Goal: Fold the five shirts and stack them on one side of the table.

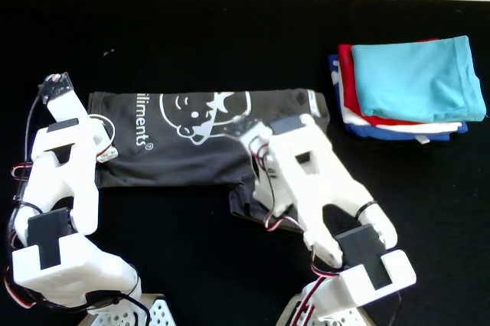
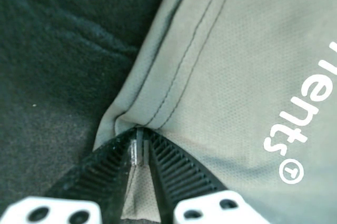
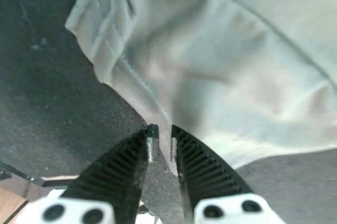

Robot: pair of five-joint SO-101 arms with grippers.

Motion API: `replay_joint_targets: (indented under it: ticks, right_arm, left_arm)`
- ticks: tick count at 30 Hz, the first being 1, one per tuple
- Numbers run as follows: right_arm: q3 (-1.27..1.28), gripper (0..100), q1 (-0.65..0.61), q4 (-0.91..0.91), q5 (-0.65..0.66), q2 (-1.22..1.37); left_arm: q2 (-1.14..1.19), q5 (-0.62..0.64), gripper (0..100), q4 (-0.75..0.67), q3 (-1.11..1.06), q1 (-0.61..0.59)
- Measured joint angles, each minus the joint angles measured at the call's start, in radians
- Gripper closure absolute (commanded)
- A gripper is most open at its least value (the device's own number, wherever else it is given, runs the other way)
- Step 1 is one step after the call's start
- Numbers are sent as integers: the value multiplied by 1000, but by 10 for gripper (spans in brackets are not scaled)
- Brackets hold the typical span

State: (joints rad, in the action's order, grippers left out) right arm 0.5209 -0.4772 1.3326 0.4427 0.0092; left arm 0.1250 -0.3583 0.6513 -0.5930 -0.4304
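Black shirt (image 1: 191, 150) with a white cartoon print lies stretched sideways across the middle of the table (image 1: 230, 35), which is covered in dark cloth. It is folded into a long band, and a loose flap hangs off its near right corner beneath one arm. The left gripper (image 2: 141, 148) sits at the shirt's left end, its ribbed jaws pressed together on a fold of fabric just beside the double-stitched hem, near the white lettering. The right gripper (image 3: 160, 142) is at the shirt's near right part, where the cloth bunches into soft wrinkles. Its jaws are almost closed and are over the thin edge of the fabric, their tips slightly apart, with bare table covering to one side of them. Toward the far right of the table, well apart from the black shirt, stands the stack (image 1: 398, 123) of folded shirts. A turquoise shirt (image 1: 417, 77) lies on top, with red, white and blue layers showing at the edges beneath it.
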Motion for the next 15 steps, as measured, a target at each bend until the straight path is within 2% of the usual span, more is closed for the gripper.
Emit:
replay_joint_targets:
  ticks: [7,15]
  right_arm:
    - [54,947,-29,-44,3,0]
    - [-51,939,-60,86,3,-2]
  left_arm:
    - [0,0,990,0,0,0]
    - [0,0,990,0,0,0]
